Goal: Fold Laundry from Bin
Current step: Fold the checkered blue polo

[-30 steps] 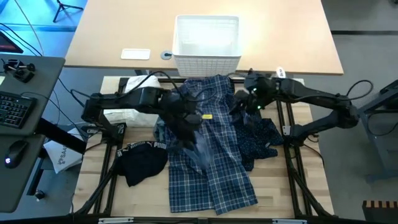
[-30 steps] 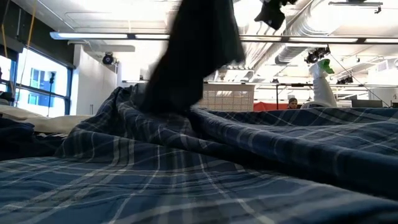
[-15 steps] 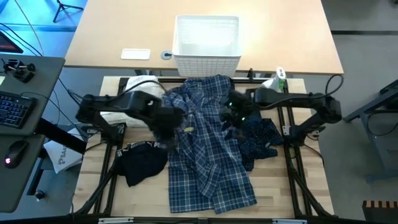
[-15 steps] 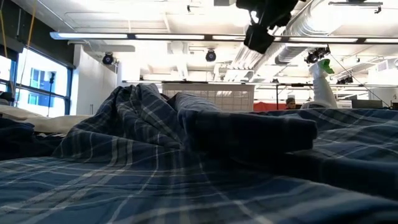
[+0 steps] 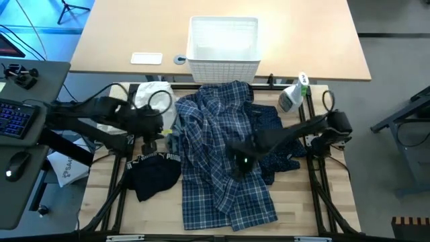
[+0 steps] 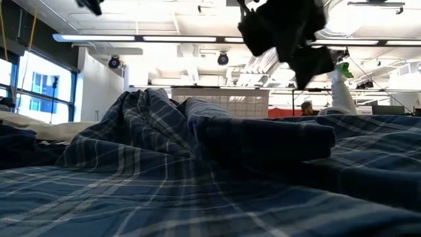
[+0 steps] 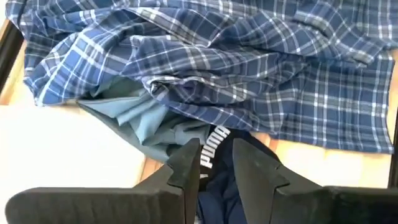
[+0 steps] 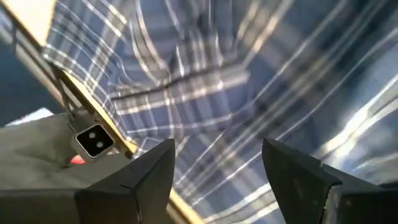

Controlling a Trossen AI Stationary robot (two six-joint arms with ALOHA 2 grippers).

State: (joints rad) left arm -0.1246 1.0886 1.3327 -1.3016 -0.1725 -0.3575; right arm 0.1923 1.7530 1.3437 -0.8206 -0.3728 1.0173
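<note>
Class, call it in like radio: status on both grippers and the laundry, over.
Left gripper narrowly open, empty, above Puma piece. Right gripper open over plaid shirt. Bin looks empty.

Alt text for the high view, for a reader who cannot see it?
Seen from above, a blue-white plaid shirt lies spread across the table with the right gripper open over its middle. The left gripper sits at the shirt's left edge, above a black Puma piece. An empty white bin stands behind.

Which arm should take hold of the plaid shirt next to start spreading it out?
Probably the right: the right gripper hangs open directly over the plaid shirt, while the left gripper sits off its edge near the Puma piece.
</note>
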